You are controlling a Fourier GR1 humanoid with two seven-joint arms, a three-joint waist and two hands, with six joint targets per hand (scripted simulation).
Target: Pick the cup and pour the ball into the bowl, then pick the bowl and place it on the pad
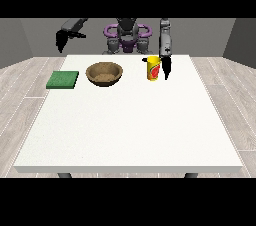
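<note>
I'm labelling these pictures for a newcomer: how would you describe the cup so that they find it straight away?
Start at the white table and look to its far edge, toward the robot. Right of the brown bowl stands the cup, with the robot hand at the view's right beside it. It is the only tall yellow thing, with a red mark.

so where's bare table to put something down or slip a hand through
The whole near half of the table, in front of the pad, bowl and cup, is bare. A gap lies between bowl and cup. It is crowded right of the cup, where the hand at the view's right hangs beside it.
</note>
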